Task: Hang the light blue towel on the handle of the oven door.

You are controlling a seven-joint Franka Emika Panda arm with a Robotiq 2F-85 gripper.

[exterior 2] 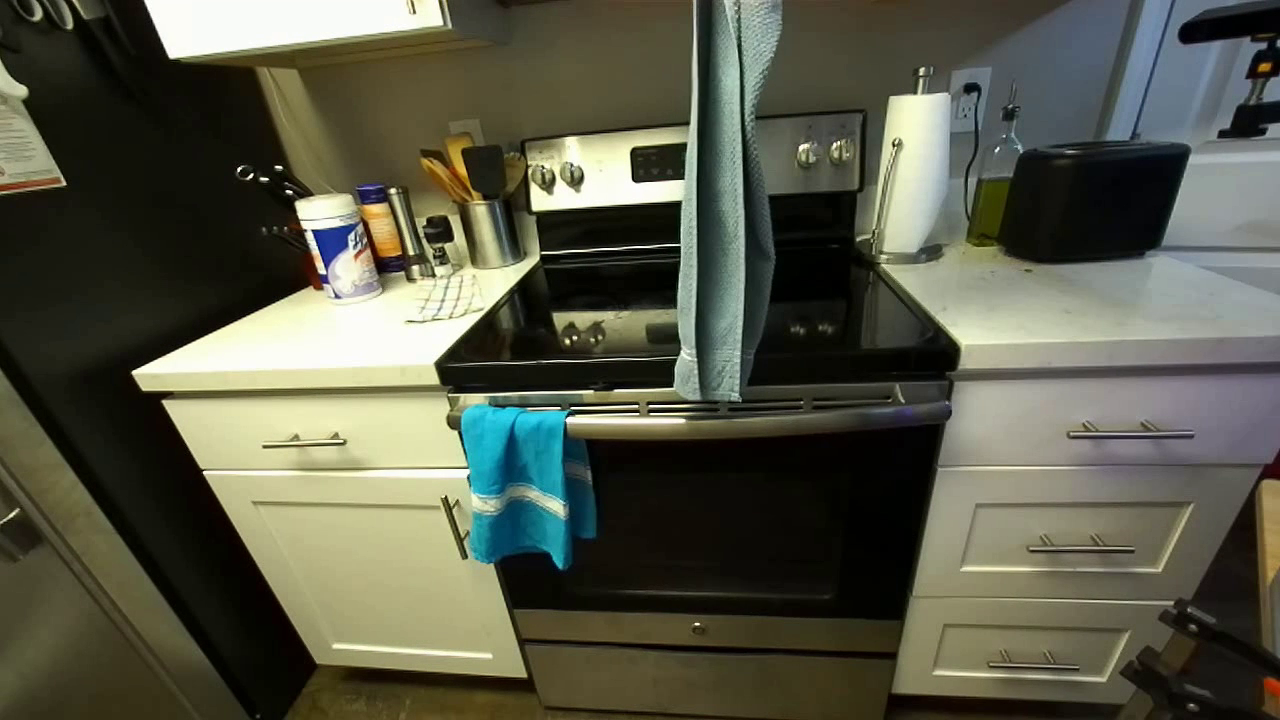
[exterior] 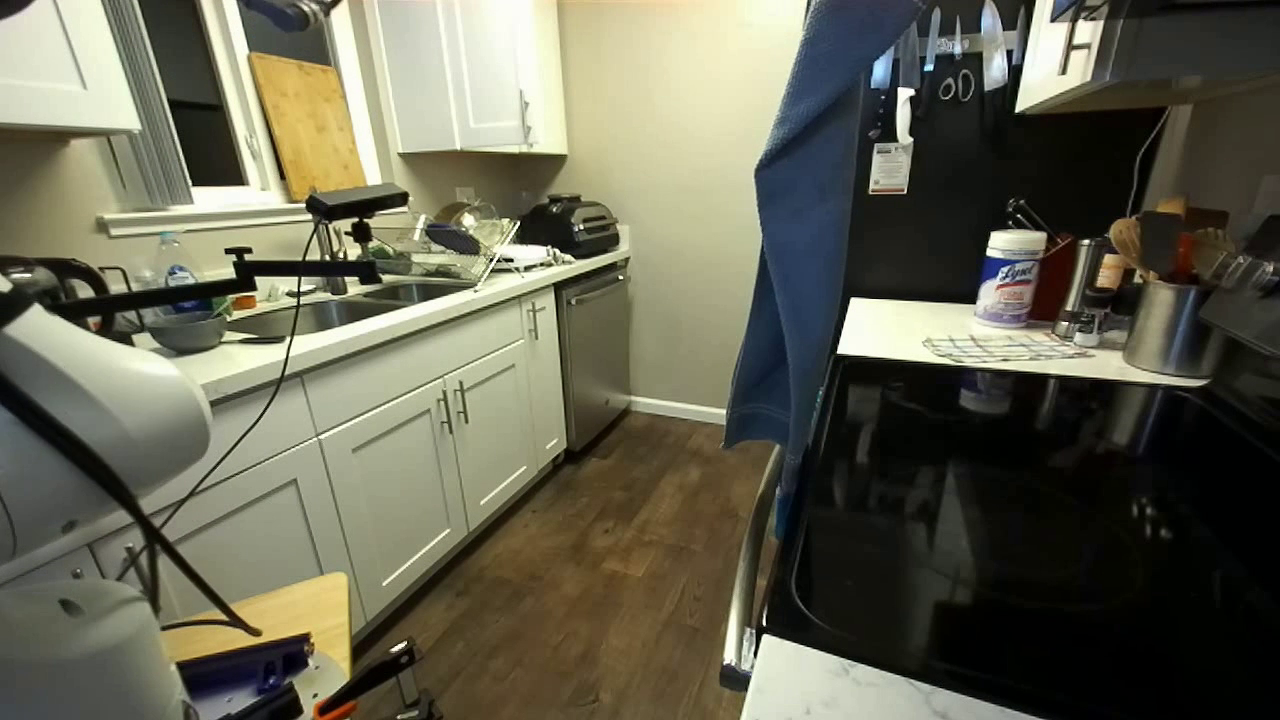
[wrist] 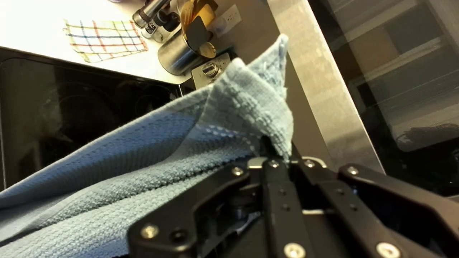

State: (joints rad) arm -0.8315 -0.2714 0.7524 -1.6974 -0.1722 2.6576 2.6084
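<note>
The light blue towel hangs long and narrow in front of the stove in an exterior view (exterior 2: 728,220). Its lower end shows just above the oven door handle (exterior 2: 760,425). In an exterior view the towel (exterior: 800,230) looks darker blue and its lower edge overlaps the far part of the handle (exterior: 743,590). Whether they touch cannot be told. In the wrist view my gripper (wrist: 285,150) is shut on the upper end of the towel (wrist: 154,175), with a folded corner sticking up past the fingertips. The fingertips are partly hidden by cloth. Both exterior views leave the gripper out of frame.
A bright turquoise towel (exterior 2: 520,490) hangs on the left part of the handle. The black cooktop (exterior 2: 600,335) lies behind the towel. A utensil holder (exterior 2: 490,232), wipes canister (exterior 2: 338,248), paper towel roll (exterior 2: 915,175) and toaster (exterior 2: 1095,200) stand on the counters.
</note>
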